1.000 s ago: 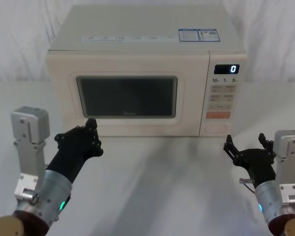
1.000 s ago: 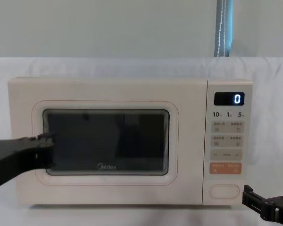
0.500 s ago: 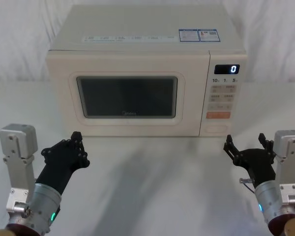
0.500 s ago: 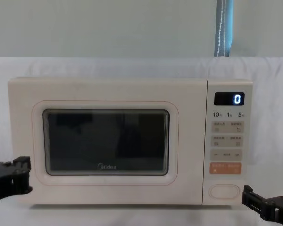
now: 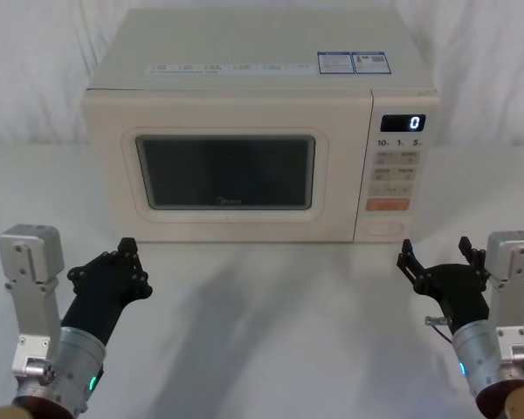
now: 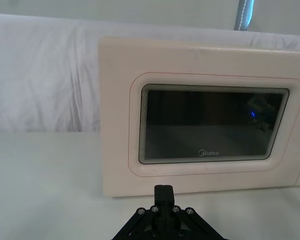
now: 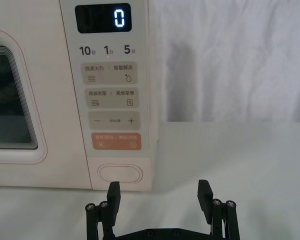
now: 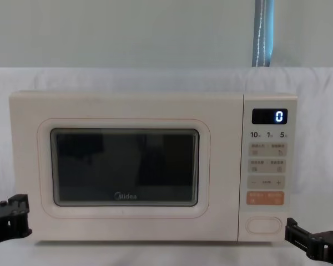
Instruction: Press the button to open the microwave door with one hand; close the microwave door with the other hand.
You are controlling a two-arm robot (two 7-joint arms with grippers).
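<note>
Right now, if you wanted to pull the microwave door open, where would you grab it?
The microwave door is flat and shut, with no handle or lip to grip. Best to press the oval button straight on from the front, probably with the open right gripper, which sits nearest in front of it.

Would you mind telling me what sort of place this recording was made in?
Probably a staged test bench, not a home kitchen: the microwave stands alone on a bare white table, white sheeting hangs behind it, and the wall above is plain.
</note>
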